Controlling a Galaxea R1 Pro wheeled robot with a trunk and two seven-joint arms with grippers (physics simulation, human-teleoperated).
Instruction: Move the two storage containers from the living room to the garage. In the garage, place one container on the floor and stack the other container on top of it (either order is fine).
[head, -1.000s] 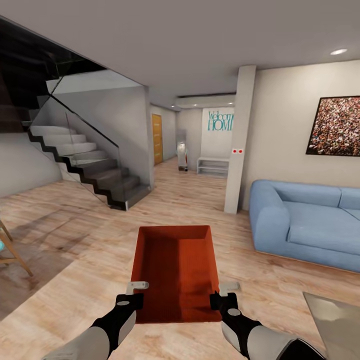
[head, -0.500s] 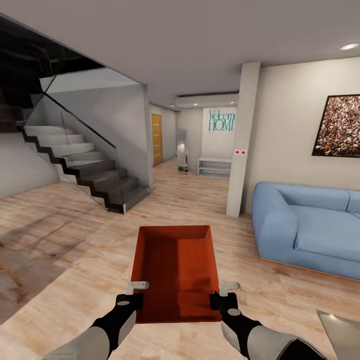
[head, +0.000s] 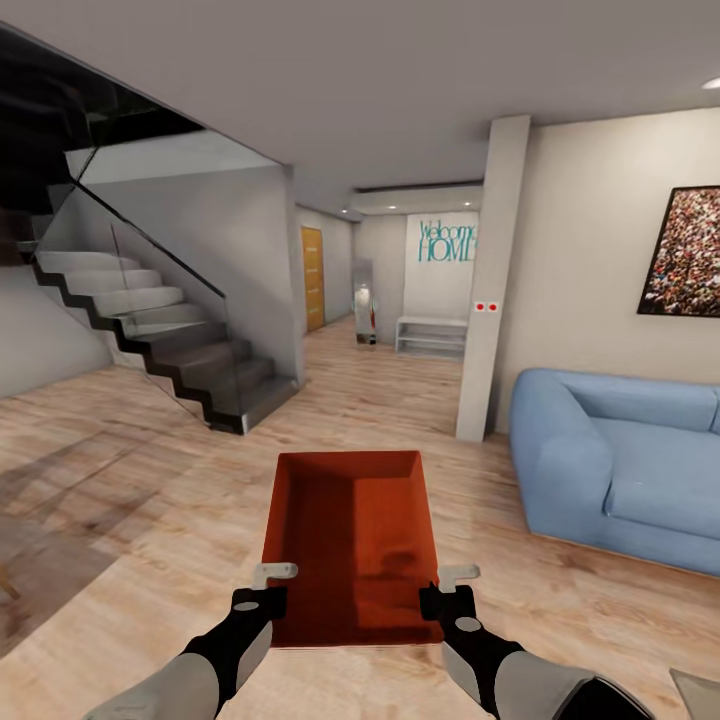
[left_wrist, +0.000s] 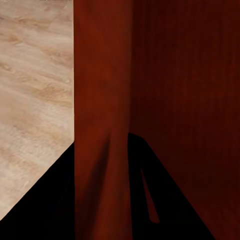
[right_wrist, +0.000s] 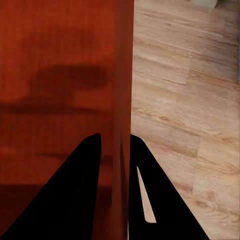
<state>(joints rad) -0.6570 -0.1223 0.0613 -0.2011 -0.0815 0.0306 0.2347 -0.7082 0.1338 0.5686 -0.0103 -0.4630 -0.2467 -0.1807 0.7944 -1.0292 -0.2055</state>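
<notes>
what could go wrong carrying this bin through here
The storage container hangs only from its two side walls: the left pincer and right pincer each pinch one thin wall, so a jolt could slip it loose.

The hallway route passes between the staircase and the white pillar; drifting either way risks clipping one.

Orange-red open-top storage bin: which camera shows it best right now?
The head view: the whole orange-red open-top storage bin shows, held over wood floor. Each wrist view shows one side wall clamped between gripper fingers.

Even, bright, sharp render; soft shadows on the wood floor, edges wide-angle stretched.
</notes>
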